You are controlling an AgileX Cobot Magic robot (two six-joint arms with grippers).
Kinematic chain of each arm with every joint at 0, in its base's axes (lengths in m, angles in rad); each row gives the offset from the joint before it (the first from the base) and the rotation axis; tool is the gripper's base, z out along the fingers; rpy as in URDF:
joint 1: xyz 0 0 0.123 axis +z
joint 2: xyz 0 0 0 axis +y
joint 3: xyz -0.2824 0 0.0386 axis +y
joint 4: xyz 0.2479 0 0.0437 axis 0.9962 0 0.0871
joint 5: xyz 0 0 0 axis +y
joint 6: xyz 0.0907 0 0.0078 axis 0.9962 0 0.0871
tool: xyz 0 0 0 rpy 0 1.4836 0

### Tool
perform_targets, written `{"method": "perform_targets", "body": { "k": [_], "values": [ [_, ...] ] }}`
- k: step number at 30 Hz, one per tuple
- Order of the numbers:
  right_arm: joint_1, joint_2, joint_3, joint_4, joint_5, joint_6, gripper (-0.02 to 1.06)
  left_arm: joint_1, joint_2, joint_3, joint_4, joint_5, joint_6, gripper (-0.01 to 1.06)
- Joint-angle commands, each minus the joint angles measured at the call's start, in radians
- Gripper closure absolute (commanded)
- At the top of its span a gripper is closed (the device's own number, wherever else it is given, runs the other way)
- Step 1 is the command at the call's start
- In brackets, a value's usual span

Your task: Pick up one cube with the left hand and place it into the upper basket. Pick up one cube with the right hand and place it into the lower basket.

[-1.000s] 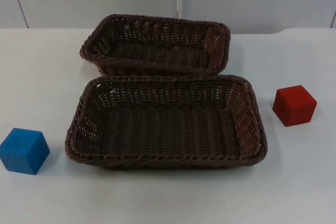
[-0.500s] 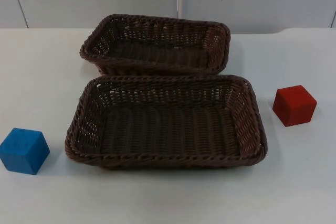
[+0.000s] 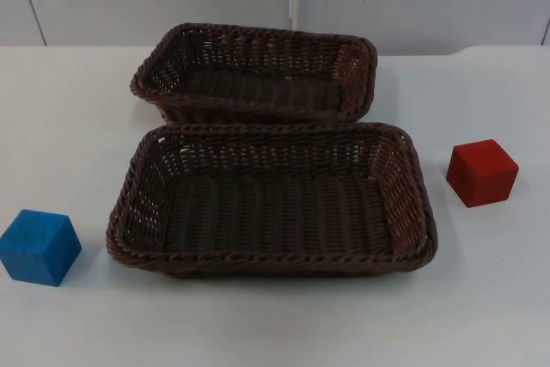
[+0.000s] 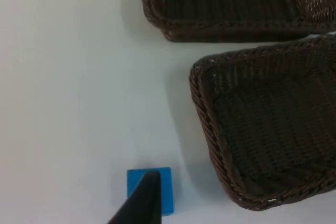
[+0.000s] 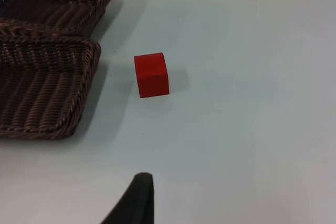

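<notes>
We see no change since earlier: blue cube (image 3: 39, 247), red cube (image 3: 482, 172) unmoved beside baskets (image 3: 258, 204); end effector states: cannot tell.

Bright, even light; soft shadows beside the baskets (image 3: 273, 259); the left wrist view slightly soft.

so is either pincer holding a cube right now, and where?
Nothing is held: the blue cube and red cube both sit free on the table.
</notes>
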Motion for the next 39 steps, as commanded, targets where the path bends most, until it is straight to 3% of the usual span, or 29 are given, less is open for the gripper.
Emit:
{"method": "perform_targets", "body": {
  "k": [1,7,13,17,22,24,39],
  "values": [
    [-0.006,-0.003,0.001,0.000,-0.002,-0.013,-0.01,-0.026,0.028,-0.007,-0.024,-0.018,0.009,0.00],
    [-0.006,-0.003,0.001,0.000,-0.002,-0.013,-0.01,-0.111,0.095,-0.007,-0.008,-0.098,0.008,0.00],
    [-0.006,-0.003,0.001,0.000,-0.002,-0.013,-0.01,-0.180,0.208,-0.007,0.062,-0.172,-0.082,0.00],
    [-0.006,-0.003,0.001,0.000,-0.002,-0.013,-0.01,-0.196,0.271,-0.007,0.137,-0.201,-0.157,0.00],
    [-0.006,-0.003,0.001,0.000,-0.002,-0.013,-0.01,-0.196,0.367,-0.007,0.364,-0.224,-0.394,0.00],
    [-0.006,-0.003,0.001,0.000,-0.002,-0.013,-0.01,-0.196,0.378,-0.007,0.388,-0.224,-0.426,0.00],
    [-0.006,-0.003,0.001,0.002,-0.002,-0.013,-0.01,-0.196,0.500,-0.007,0.349,-0.280,-0.440,0.01]
  ]
}}
